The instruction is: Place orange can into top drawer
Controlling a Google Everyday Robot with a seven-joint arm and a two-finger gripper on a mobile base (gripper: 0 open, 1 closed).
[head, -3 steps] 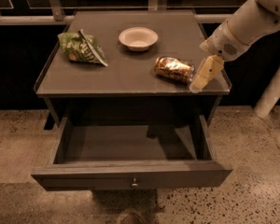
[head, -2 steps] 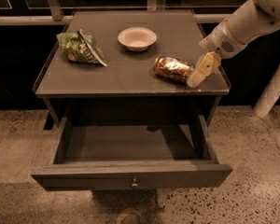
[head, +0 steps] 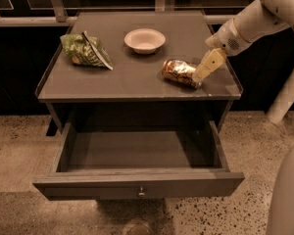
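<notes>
The orange can (head: 178, 72) lies on its side on the right part of the cabinet top (head: 132, 77). It is shiny orange-gold with dark mottling. My gripper (head: 205, 70) comes in from the upper right on a white arm; its pale fingertips reach the can's right end. The top drawer (head: 137, 182) is pulled out wide below the top, dark grey, with a small round knob (head: 141, 193) at the centre of its front. Its inside looks bare.
A green chip bag (head: 84, 50) lies at the back left of the top. A white bowl (head: 144, 39) stands at the back middle. A white post (head: 289, 94) rises at the right. The floor is speckled stone.
My gripper has moved a little left and toward the back, closer against the can's right end. The can, bag, bowl and drawer have not moved.
</notes>
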